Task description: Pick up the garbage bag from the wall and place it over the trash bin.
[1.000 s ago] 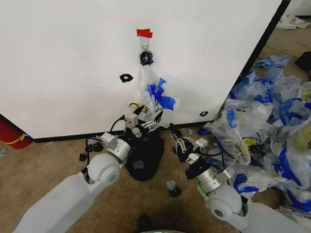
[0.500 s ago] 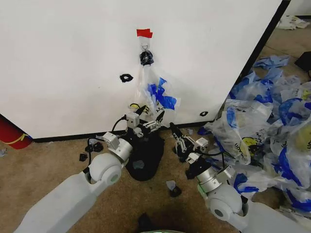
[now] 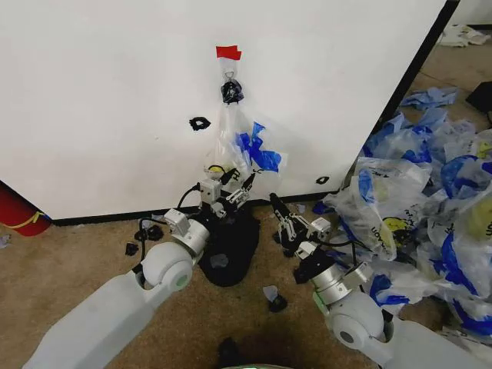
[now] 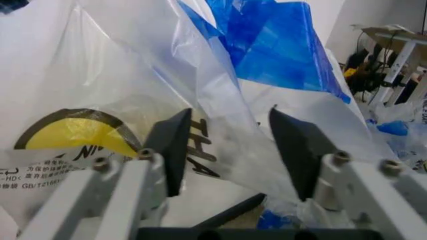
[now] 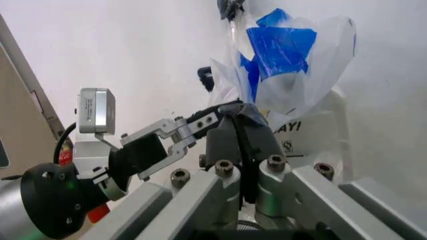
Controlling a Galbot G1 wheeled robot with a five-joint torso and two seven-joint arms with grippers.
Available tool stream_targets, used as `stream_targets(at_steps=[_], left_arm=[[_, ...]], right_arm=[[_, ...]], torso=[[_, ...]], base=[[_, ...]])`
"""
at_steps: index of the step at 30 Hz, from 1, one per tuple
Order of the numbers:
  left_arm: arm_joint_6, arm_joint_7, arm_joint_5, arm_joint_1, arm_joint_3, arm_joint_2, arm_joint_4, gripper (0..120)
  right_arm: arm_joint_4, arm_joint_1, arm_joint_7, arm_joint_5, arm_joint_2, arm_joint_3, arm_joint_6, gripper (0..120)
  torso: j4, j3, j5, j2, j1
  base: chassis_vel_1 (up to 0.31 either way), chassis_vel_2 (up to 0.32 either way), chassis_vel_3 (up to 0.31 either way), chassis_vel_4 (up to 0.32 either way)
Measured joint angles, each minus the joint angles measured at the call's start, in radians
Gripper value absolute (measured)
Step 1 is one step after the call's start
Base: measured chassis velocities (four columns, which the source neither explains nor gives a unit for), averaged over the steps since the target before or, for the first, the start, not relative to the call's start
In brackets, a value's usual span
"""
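The garbage bag [image 3: 247,150], translucent white with blue patches, hangs from a metal hook [image 3: 229,74] under red tape on the white wall [image 3: 108,100]. My left gripper [image 3: 235,189] is open at the bag's lower end. In the left wrist view a fold of the garbage bag [image 4: 227,135] lies between the spread fingers [image 4: 172,145] of my left gripper [image 4: 233,150], with the yellow smiley face beside it. The black trash bin [image 3: 231,246] stands on the floor right below. My right gripper [image 3: 280,212] is shut, low and to the right of the bag; the right wrist view shows my right gripper [image 5: 243,135] with fingers pressed together.
A heap of like blue-and-white bags [image 3: 430,200] covers the floor on the right. The wall's black edge [image 3: 415,69] slants down toward it. A red object [image 3: 19,211] sits at the left wall base. Small black scraps [image 3: 274,300] lie on the carpet.
My left gripper has partly closed around the bag's lower edge. The right arm has barely moved.
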Motion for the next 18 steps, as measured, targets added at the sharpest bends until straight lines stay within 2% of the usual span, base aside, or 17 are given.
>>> stream_targets(at_steps=[1,4,5,7,9,18], left_arm=[[0.000,0.000,0.000,0.000,0.000,0.000,0.000,45],[0.000,-0.002,0.000,0.000,0.000,-0.001,0.000,31],[0.000,-0.002,0.000,0.000,0.000,-0.001,0.000,31],[0.000,-0.003,0.000,0.002,0.000,-0.001,0.000,20],[0.000,-0.003,0.001,0.003,-0.001,0.000,0.000,16],[-0.001,-0.007,0.003,0.013,-0.008,0.000,-0.004,16]], right_arm=[[0.000,0.000,0.000,0.000,0.000,0.000,0.000,0],[0.000,0.003,0.000,0.001,0.001,0.000,0.000,0],[0.000,0.003,0.000,0.001,0.001,0.000,0.000,0],[-0.003,0.006,0.000,0.001,0.004,-0.001,0.000,0],[-0.004,0.008,0.000,0.001,0.004,-0.002,0.000,0],[-0.004,0.008,0.000,0.002,0.006,-0.002,0.001,0]], torso=[[0.0000,0.000,0.0000,0.000,0.000],[0.0000,0.000,0.0000,0.000,0.000],[0.0000,0.000,0.0000,0.000,0.000],[0.0000,0.000,0.0000,0.000,0.000],[0.0000,0.000,0.0000,0.000,0.000],[0.0000,0.000,0.0000,0.000,0.000]], base=[[0.000,0.000,0.000,0.000],[0.000,0.000,0.000,0.000],[0.000,0.000,0.000,0.000],[0.000,0.000,0.000,0.000],[0.000,0.000,0.000,0.000],[0.000,0.000,0.000,0.000]])
